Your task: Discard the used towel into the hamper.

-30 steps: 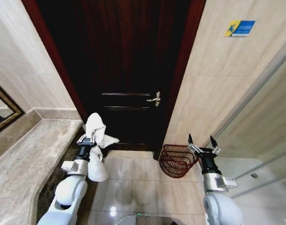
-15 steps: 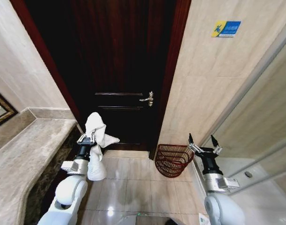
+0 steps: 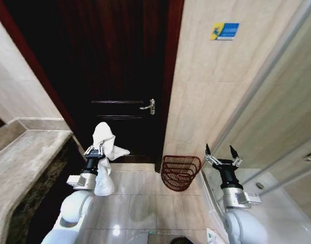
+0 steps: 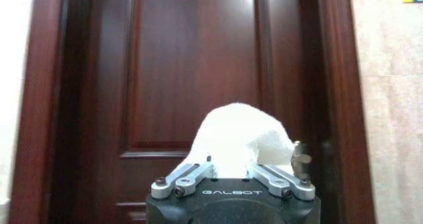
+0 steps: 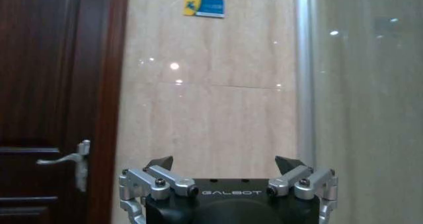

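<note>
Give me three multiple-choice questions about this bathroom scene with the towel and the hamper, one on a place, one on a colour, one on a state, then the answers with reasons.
1. Where does the hamper stand?
A. On the stone counter
B. On the floor at the foot of the tiled wall, beside the door frame
C. Hanging from the door handle

2. What colour is the towel?
A. White
B. Dark red
C. Blue

3. How is the right gripper?
A. Shut on the towel
B. Shut on the hamper rim
C. Open, holding nothing

Answers:
1. B: the head view shows it on the floor tiles, between the dark door and the right arm.
2. A: it shows white against the dark door in the head and left wrist views, held in the left gripper.
3. C: its fingers stand spread apart with nothing between them.
</note>
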### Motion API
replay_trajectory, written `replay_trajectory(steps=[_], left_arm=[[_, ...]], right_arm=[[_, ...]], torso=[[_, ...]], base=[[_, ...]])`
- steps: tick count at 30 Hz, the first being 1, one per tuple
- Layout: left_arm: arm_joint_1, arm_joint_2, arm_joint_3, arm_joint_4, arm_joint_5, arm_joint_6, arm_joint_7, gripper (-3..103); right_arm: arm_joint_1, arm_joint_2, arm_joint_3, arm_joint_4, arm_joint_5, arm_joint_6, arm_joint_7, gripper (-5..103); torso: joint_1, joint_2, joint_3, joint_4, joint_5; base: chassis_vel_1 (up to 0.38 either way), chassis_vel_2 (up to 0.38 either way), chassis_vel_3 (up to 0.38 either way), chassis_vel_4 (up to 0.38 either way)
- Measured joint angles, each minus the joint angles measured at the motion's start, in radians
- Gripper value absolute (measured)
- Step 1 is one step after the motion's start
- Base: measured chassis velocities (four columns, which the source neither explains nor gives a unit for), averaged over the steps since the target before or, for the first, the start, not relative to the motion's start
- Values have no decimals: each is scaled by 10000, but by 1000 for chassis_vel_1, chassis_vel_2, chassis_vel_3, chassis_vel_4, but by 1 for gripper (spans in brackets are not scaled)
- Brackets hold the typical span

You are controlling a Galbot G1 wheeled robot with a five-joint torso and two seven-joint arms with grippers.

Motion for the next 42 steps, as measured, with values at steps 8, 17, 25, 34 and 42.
replay_trajectory(steps=[8, 17, 25, 34, 42], left_arm=[[-61, -58, 2, 15, 18, -7, 2, 7], [-155, -66, 100, 312, -27, -106, 187, 7], [-939, 218, 395, 942, -231, -187, 467, 7], [-2033, 860, 1369, 1524, -867, -135, 876, 7], [-3457, 1039, 3002, 2665, -1151, 67, 966, 7]], right_arm=[[-6, 13, -21, 6, 0, 12, -5, 100], [-28, 31, -21, -10, -2, 198, 83, 100], [11, 94, -119, -12, -67, 151, 143, 100], [32, 128, -159, -172, -46, 41, 212, 100], [100, 233, -152, -474, -192, 66, 311, 100]], torso=[[-1, 0, 0, 1, 0], [-1, -2, 0, -1, 0], [-1, -2, 0, 1, -2], [-1, -2, 0, 2, 0], [-1, -2, 1, 3, -1]], base=[[-153, -151, 7, 10], [-138, -144, -72, -84], [-38, -54, -78, -63], [0, 0, 0, 0], [0, 0, 0, 0]])
